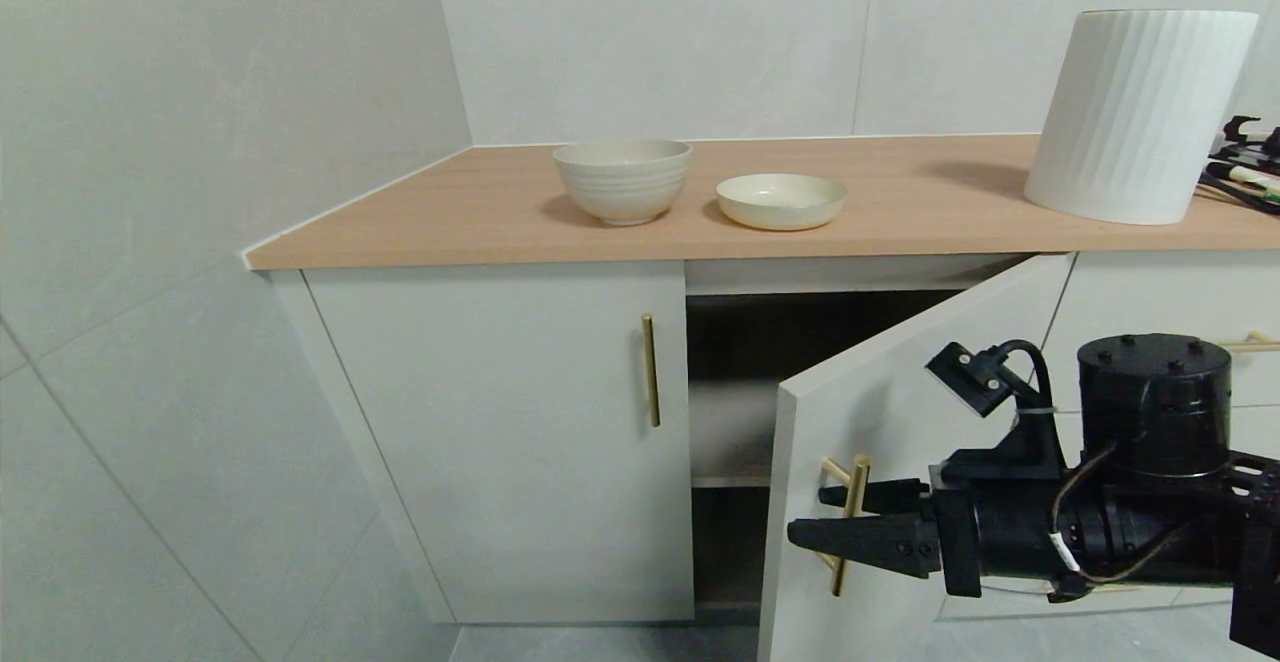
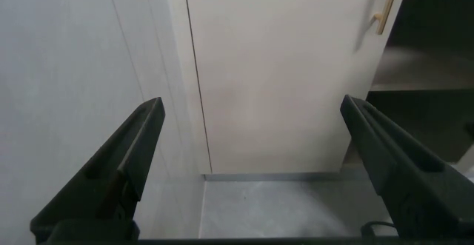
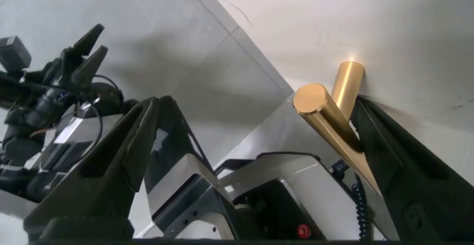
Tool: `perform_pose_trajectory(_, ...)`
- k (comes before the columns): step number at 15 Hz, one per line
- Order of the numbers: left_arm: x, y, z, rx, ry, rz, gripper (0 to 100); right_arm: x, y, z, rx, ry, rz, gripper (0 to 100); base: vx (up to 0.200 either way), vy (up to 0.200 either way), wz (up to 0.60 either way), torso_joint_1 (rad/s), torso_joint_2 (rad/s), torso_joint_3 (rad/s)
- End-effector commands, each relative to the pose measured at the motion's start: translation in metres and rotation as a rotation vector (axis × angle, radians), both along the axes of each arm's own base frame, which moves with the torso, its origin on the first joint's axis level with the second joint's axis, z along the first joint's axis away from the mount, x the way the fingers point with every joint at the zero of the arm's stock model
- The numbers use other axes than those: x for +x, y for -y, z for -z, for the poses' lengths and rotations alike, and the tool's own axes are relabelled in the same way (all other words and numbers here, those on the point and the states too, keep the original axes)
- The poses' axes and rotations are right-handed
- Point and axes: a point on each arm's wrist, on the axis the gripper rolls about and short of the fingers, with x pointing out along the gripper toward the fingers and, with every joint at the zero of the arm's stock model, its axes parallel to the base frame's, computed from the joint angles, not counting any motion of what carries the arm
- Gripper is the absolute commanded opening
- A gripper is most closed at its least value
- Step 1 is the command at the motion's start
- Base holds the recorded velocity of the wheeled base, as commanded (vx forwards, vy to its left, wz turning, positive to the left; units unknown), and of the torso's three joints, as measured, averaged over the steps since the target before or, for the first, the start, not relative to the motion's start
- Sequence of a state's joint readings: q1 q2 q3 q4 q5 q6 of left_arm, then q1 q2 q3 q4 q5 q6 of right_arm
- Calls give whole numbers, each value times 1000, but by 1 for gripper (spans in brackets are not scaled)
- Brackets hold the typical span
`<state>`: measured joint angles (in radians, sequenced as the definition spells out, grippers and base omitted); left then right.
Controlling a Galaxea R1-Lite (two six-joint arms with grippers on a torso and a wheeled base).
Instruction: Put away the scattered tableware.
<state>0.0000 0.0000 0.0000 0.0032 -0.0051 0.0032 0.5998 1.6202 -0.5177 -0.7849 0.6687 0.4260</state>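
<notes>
A cream ribbed bowl (image 1: 622, 179) and a shallow cream dish (image 1: 781, 200) stand side by side on the wooden countertop (image 1: 420, 227). Below them the right cabinet door (image 1: 880, 402) is swung partly out. My right gripper (image 1: 835, 514) is open at that door's gold handle (image 1: 857, 472), one finger on each side of the bar. In the right wrist view the handle (image 3: 326, 115) lies close against one finger (image 3: 392, 163) of the right gripper (image 3: 259, 126). My left gripper (image 2: 250, 108) is open and holds nothing, low before the shut left door (image 2: 274, 67).
A tall white ribbed container (image 1: 1140, 112) stands on the counter at the right, with dark utensils (image 1: 1245, 167) beside it. The opened cabinet shows a shelf (image 1: 730, 432) inside. A tiled wall closes the left side. The left door has a gold handle (image 1: 650, 370).
</notes>
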Motion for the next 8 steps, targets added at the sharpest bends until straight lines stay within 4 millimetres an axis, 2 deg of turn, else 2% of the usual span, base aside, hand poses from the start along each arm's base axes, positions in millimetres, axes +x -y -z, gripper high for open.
perform_pose_trajectory(1, 0, 0, 0, 0, 0, -1, 100, -5, 3, 1, 1, -2, -4, 100, 0, 0, 0, 0, 0, 0)
perform_pose_trajectory(8, 0, 0, 0, 38, 0, 1, 100, -11, 7, 1, 9, 18, 1, 100, 0, 0, 0, 0, 0, 0)
